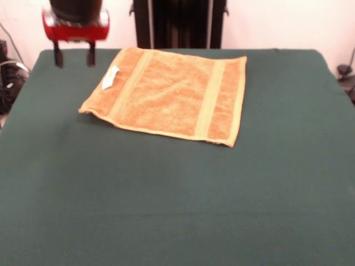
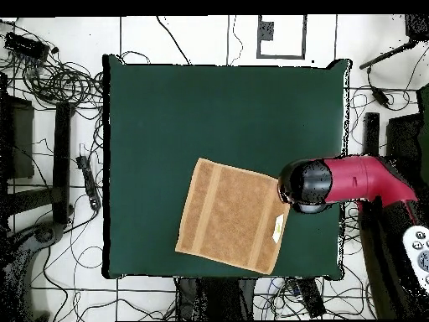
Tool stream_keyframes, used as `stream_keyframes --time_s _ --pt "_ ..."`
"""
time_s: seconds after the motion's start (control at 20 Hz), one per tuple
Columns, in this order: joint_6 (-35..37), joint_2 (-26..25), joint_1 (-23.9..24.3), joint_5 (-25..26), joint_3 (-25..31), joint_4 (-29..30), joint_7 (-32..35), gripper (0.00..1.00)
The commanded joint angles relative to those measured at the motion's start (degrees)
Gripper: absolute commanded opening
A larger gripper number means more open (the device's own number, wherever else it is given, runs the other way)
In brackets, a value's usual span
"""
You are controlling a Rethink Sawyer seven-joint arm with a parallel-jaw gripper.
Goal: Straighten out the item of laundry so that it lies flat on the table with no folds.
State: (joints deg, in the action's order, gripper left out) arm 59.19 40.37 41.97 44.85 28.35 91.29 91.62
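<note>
The item of laundry [image 1: 169, 94] is an orange-tan towel spread on the dark green table [image 1: 166, 194], toward the far side. It has two paler woven bands and a small white tag [image 1: 110, 77] near its left edge. No fold shows on it in the front view. In the overhead view the towel [image 2: 230, 215] lies near the bottom edge of the table [image 2: 209, 109]. My gripper [image 1: 74, 56] hangs high above the towel's near left corner, open, with nothing between its two dark fingers [image 1: 57, 57]. From overhead, the arm's head [image 2: 306, 185] sits at the towel's right edge and hides the fingers.
Cables [image 2: 59, 80] and stands crowd the floor around the table. A dark stand [image 1: 178, 23] rises behind the far edge. The green top stretches wide on the near side of the towel.
</note>
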Motion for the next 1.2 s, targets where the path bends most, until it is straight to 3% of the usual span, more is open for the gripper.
stream_keyframes --time_s 0.05,0.25,0.45,0.6,0.75,1.0,1.2 --pt "-1.02 8.05 -2.27 -3.19 1.15 7.90 -3.69 1.00" --pt "-1.48 12.27 -3.38 -5.58 -1.13 15.37 1.26 1.00" --pt "-11.85 5.91 -4.56 -6.64 -5.36 25.52 14.99 1.00" --pt "-19.13 3.60 -8.78 -5.15 -10.18 28.48 23.83 1.00" --pt "-21.56 2.86 -13.87 -6.98 -15.08 30.09 30.19 1.00" --pt "-33.67 2.66 -19.68 -10.87 -21.40 34.23 35.89 1.00" --pt "-40.33 0.16 -20.68 -11.91 -23.42 36.43 34.66 1.00"
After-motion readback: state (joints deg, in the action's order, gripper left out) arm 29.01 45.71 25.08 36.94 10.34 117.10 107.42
